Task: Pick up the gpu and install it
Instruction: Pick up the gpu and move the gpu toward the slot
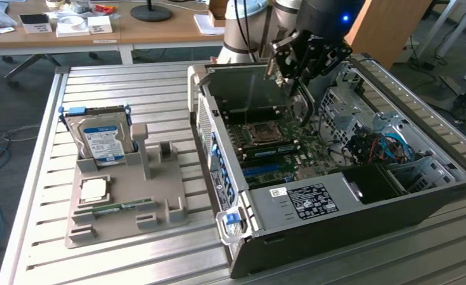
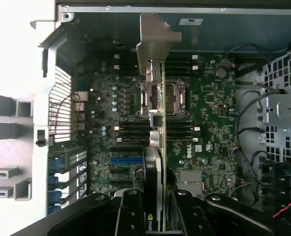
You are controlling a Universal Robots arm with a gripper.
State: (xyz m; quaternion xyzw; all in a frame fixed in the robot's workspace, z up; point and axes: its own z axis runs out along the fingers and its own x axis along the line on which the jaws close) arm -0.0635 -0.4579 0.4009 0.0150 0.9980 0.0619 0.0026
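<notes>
- Nearest the wrist camera, the gripper is seen clamped on one end of the gpu, with black fingers pressed against both faces of the card.
- The gpu is viewed edge-on and reaches away from the fingers to its silver bracket. It is held over the motherboard inside the open computer case and is judged not to be seated in any slot.
- A jam is judged possible, because the card's long edge appears to lie across the run of the blue slot rather than along it.
- The CPU socket lies directly beneath the card, so it could be struck if the card is lowered off line.
- A slip or twist in the grip is judged likely under side load, since the card is gripped at one end only.
- The bracket could catch on the case wall, and the loose cables could be snagged.
- Held in the case are the motherboard, the socket and the cables.
- Held in the grey parts tray, well apart from the gpu, are an upright hard drive, a flat processor chip and a green memory stick.
</notes>
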